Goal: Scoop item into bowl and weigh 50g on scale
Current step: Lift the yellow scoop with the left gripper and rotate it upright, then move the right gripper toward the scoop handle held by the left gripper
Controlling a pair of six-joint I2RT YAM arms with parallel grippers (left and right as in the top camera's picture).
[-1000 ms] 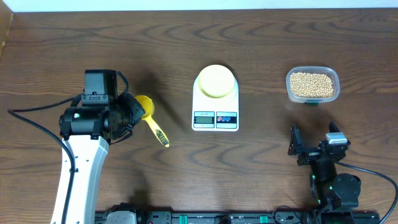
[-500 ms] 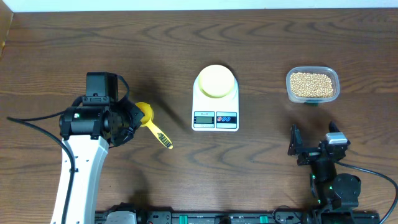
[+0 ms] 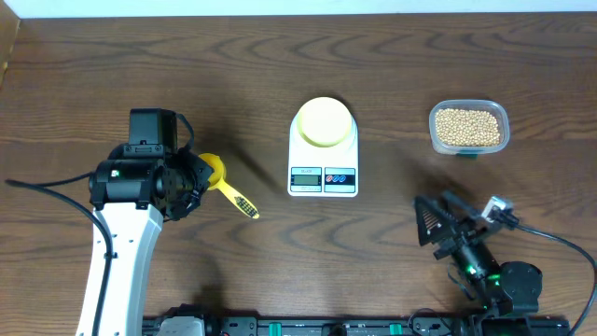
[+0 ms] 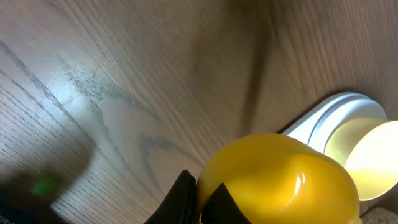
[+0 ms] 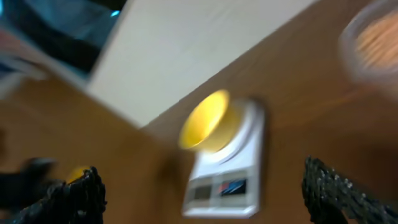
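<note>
The pale-yellow bowl [image 3: 324, 121] sits on the white scale [image 3: 323, 177] at the table's middle; both also show blurred in the right wrist view, bowl [image 5: 205, 119] and scale [image 5: 231, 180]. The beige beans [image 3: 467, 127] fill a clear tub at the right. My left gripper [image 3: 198, 184] is shut on a bright yellow scoop [image 3: 224, 188], held left of the scale; in the left wrist view the scoop's cup [image 4: 280, 183] shows large at the lower right by my fingers [image 4: 198, 202]. My right gripper [image 3: 438, 224] is open and empty, in front of the tub.
The clear rectangular tub [image 3: 469, 147] stands at the back right. The scoop's ribbed handle [image 3: 242, 203] points toward the front right. Cables trail from both arms near the front edge.
My right arm has tilted and swung left, its gripper now pointing toward the scale. The left gripper has held nearly still with the scoop after shifting it slightly toward the front.
</note>
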